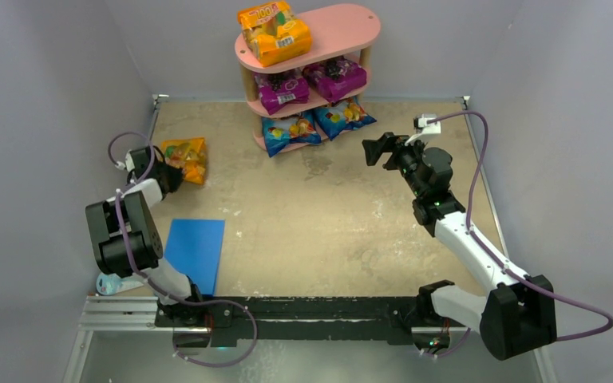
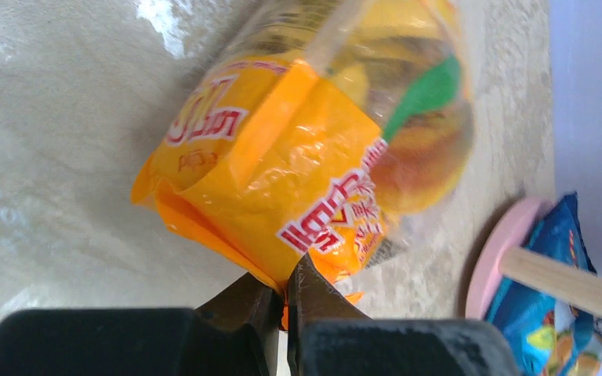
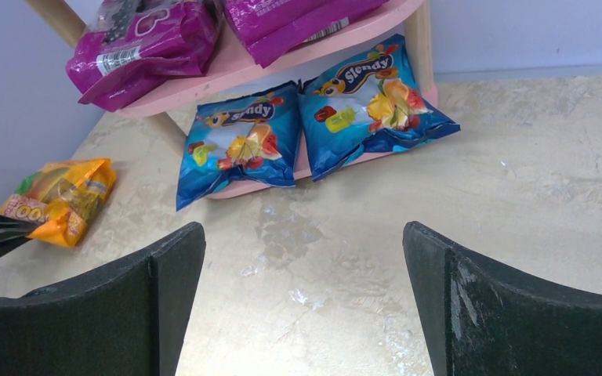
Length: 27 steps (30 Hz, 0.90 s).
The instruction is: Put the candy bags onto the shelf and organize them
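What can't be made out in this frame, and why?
Left wrist: the orange bag in the left gripper is cut off by the top edge; print blurred.
Top view: that grip, too small and dark.
Right wrist: the shelf loses its top tier past the top edge.
Top view: a pale blue object, mostly under the left arm.

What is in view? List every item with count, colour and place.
table: one, beige; under everything.
shelf: one, pink with wooden posts; far edge of the table.
orange candy bags: two, orange; one on the top tier, one at the table's left side.
magenta candy bags: two, magenta; middle tier.
blue candy bags: two, blue; bottom tier.
mat: one, blue; flat on the table, near left.
left gripper: one, black; jaws shut on the loose orange candy bag's edge.
right gripper: one, black; jaws open, facing the shelf.
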Motion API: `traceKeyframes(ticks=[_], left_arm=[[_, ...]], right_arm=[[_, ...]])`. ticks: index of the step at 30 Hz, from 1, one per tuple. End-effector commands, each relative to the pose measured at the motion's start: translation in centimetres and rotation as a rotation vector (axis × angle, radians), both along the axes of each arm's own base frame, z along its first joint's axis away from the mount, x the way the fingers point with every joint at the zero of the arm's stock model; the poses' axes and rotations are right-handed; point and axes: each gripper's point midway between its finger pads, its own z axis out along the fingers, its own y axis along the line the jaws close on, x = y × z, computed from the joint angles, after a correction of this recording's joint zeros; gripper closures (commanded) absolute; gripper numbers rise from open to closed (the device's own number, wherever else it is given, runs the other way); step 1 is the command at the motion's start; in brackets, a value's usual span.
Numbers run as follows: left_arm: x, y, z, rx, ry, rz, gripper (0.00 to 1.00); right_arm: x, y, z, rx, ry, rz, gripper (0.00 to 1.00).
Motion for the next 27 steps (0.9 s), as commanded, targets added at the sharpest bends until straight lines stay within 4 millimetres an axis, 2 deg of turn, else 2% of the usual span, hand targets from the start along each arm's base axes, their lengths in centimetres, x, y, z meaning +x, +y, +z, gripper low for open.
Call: traceKeyframes(ticks=[1, 5, 8, 12, 15, 20, 23, 27], left_arm=[[0.2, -1.0, 8.0, 0.104, -0.154, -0.127, 1.00], [-1.2, -5.5, 15.3, 0.157, -0.291, -0.340, 1.00], [-3.0, -10.3, 18.7, 0.070, -0.346, -0.370, 1.00], [-6.0, -15.9, 24.0, -0.063, -0.526, -0.530, 1.00], [-8.6, -17.8, 27.9, -0.076, -0.646, -0.611, 1.00], [-11.7, -20.6, 33.1, -0.107, -0.841, -0.776, 1.00], [-12.0, -21.4, 34.6, -0.093, -0.912, -0.834, 1.00], [-10.7, -23.3, 34.0, -0.113, -0.906, -0.908, 1.00]], right_arm=[[-0.2, 0.2, 1.6, 0.009, -0.070, 0.018, 0.02], [-1.0, 0.9, 2.2, 0.017, -0.114, 0.070, 0.02], [-1.4, 1.3, 3.1, 0.025, -0.156, 0.094, 0.02], [-2.8, 2.8, 4.0, 0.044, -0.235, 0.202, 0.02], [-4.2, 4.8, 4.0, 0.053, -0.280, 0.344, 0.02], [-6.4, 8.1, 3.7, 0.047, -0.333, 0.554, 0.04], [-6.2, 9.3, 3.4, 0.072, -0.286, 0.590, 0.04], [-5.3, 10.0, 3.0, 0.155, -0.165, 0.597, 0.04]])
